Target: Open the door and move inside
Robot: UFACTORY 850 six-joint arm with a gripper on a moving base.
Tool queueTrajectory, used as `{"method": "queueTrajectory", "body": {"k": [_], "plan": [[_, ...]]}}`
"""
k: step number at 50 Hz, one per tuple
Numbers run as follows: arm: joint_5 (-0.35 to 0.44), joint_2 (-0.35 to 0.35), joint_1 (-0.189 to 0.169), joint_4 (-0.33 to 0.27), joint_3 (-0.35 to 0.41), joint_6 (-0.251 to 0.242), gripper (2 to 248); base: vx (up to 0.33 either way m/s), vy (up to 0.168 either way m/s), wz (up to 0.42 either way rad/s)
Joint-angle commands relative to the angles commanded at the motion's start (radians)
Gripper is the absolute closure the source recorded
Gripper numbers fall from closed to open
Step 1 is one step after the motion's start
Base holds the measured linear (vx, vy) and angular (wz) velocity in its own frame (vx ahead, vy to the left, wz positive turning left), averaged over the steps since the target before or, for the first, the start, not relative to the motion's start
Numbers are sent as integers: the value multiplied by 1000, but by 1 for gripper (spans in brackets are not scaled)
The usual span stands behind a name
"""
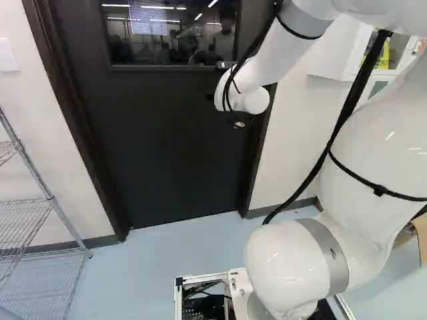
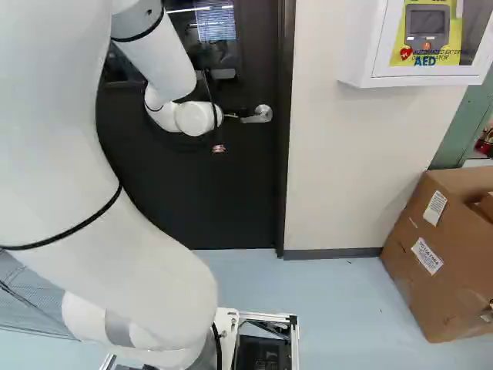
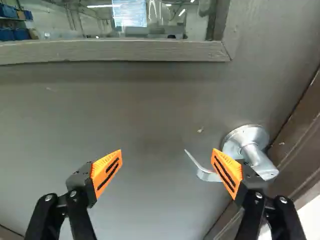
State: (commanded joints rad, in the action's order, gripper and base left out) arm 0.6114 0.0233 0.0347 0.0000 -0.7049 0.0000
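The gripper (image 2: pixel 218 147) shows small and dark against the door (image 2: pixel 239 185) in the right base view, just beyond the arm's white wrist. Silver and lever-shaped, the handle (image 2: pixel 260 114) is close beside it, near the door's edge. The dark door (image 1: pixel 173 140) stands closed in its frame. In the wrist view the gripper (image 3: pixel 167 159) is open, its orange pads wide apart with nothing between them. One finger overlaps the handle (image 3: pixel 246 137), covering part of the lever, whose bent tip shows between the fingers' lines; contact cannot be told.
A wire shelf (image 1: pixel 40 220) stands beside the door in the left base view. At the right of the right base view, a cardboard box (image 2: pixel 439 254) sits on the floor below a white wall cabinet (image 2: pixel 370 46). The door frame (image 2: pixel 285 154) borders the handle side.
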Motion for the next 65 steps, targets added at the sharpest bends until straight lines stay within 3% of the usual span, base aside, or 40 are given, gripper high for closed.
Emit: {"method": "queueTrajectory", "body": {"k": [65], "plan": [[0,-126,0,0,20,0,3,0,0,0]]}}
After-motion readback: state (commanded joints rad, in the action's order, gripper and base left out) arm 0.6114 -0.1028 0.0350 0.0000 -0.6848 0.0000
